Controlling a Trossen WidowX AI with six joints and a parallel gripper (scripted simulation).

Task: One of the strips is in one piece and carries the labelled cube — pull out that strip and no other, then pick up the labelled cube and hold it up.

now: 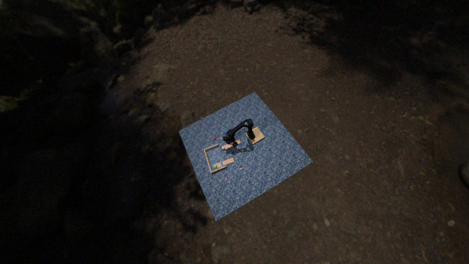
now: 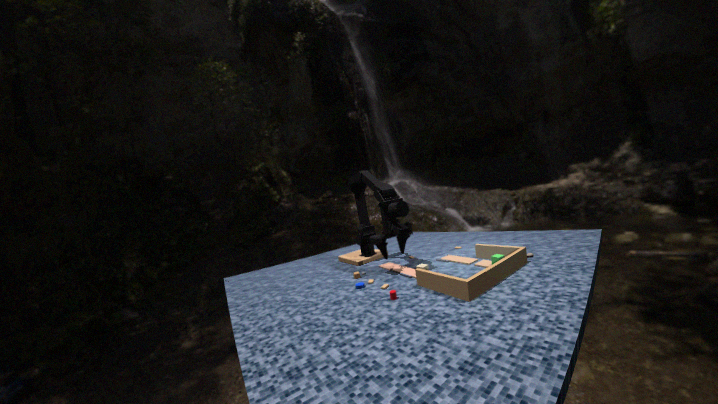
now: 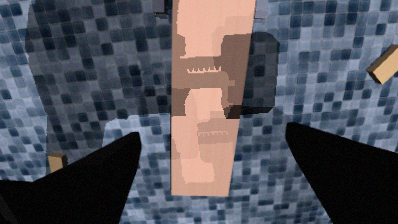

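A pink strip (image 1: 227, 146) (image 2: 409, 272) (image 3: 200, 172) lies flat on the blue mat and looks unbroken where visible. A pale cube (image 2: 422, 266) is at its far end by the low wooden wall; any label is too small to read. A second strip lies in two pieces, a longer piece (image 1: 228, 161) (image 2: 457, 259) and a shorter piece (image 1: 219, 165) (image 2: 484, 263), with a gap between. A green block (image 1: 215, 166) (image 2: 497, 258) is on the shorter piece. My gripper (image 1: 230, 141) (image 2: 394, 255) (image 3: 213, 134) is open and empty above the pink strip's near end, one finger to each side.
The three-sided wooden wall (image 1: 207, 160) (image 2: 444, 283) stands around the strips' far ends. A red cylinder (image 1: 214, 138) (image 2: 393, 294), a blue piece (image 1: 225, 133) (image 2: 360, 285) and small wooden blocks (image 2: 356, 274) (image 3: 384, 65) lie beside the pink strip.
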